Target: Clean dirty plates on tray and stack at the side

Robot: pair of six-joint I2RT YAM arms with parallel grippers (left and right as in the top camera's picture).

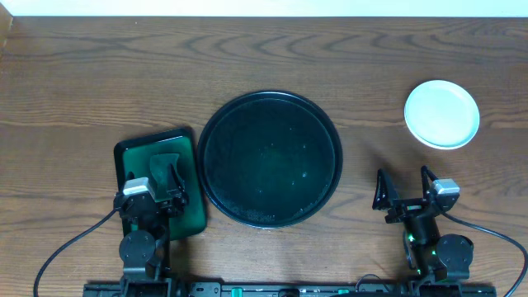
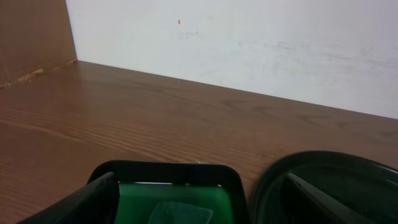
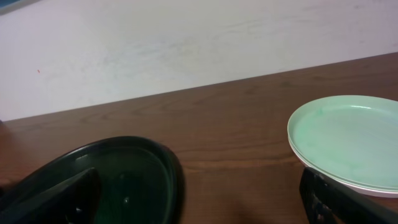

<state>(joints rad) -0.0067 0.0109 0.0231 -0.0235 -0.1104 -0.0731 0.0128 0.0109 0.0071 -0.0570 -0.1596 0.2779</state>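
The plates (image 1: pixel 441 114) sit stacked on the bare table at the far right, well apart from the tray (image 1: pixel 247 140), which holds nothing. The stack lies at about one o'clock from the right claw (image 1: pixel 404 188), whose fingers are spread wide and hold nothing, so this is clearly the nearer arm. The left claw (image 1: pixel 165 175), also released and holding nothing, hangs over the green tray (image 1: pixel 132 157) with the black tray at its three o'clock. With no plate left on the tray, the job looks finished and any last touch on the stack would fall to the right arm.
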